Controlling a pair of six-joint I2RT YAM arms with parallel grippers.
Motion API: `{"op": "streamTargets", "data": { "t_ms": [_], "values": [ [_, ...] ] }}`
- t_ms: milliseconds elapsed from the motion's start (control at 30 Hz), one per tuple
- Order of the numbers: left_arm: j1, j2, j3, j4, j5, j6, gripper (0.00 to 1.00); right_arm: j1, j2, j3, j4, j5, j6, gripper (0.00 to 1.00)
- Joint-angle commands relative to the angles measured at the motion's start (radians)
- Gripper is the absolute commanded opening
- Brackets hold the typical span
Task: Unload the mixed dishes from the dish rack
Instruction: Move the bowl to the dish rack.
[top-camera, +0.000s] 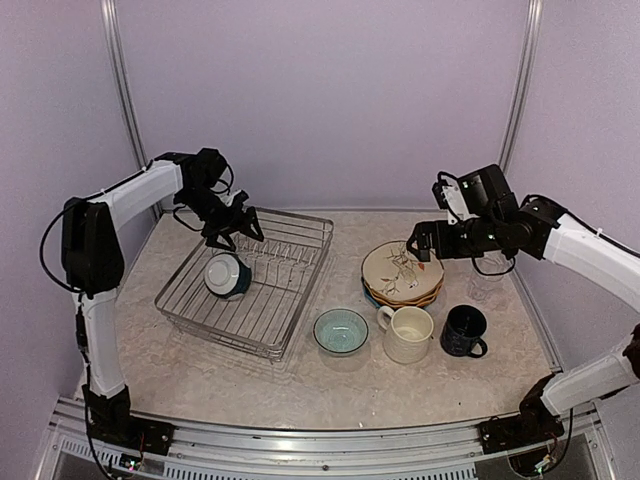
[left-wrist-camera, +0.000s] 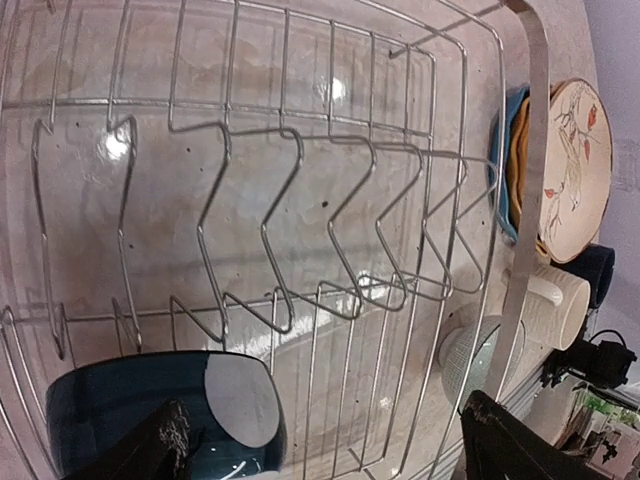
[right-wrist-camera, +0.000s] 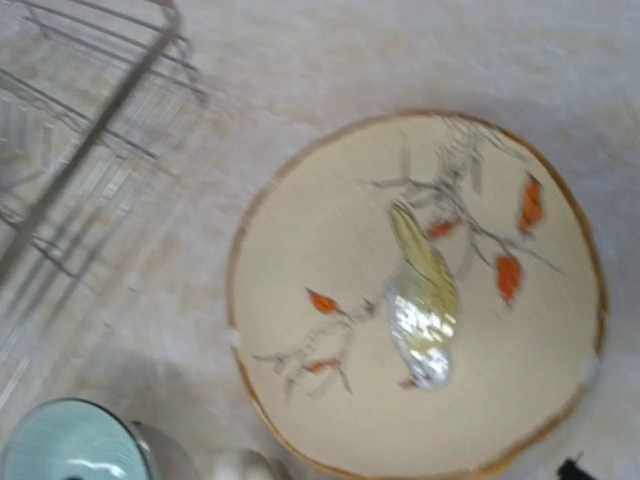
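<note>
The cream floral plate (right-wrist-camera: 420, 290) filled most of the view, lying flat and face up, its thin amber rim cut off only at the bottom. A grey branch with orange leaves ran across it, and a bright glare sat near its middle. To its upper left, apart from it on the pale mottled worktop (right-wrist-camera: 330, 60), stood a corner of the dish rack (right-wrist-camera: 110, 110), its wires blurred. The teal bowl (right-wrist-camera: 65, 445) showed at the lower left, partly out of frame, near the plate but not touching it.
</note>
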Motion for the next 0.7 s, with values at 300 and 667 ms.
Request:
{"op": "streamTargets", "data": {
  "t_ms": [300, 667],
  "values": [
    [-0.085, -0.368, -0.402, 0.012, -0.115, -0.099, 0.88, 0.079, 0.219, 0.175, 0.127, -0.092, -0.048, 1.0],
    [-0.069, -0.393, -0.533, 0.157, -0.247, -0.303, 0.95, 0.211, 0.468, 0.392, 0.257, -0.219, 0.024, 1.0]
  ]
}}
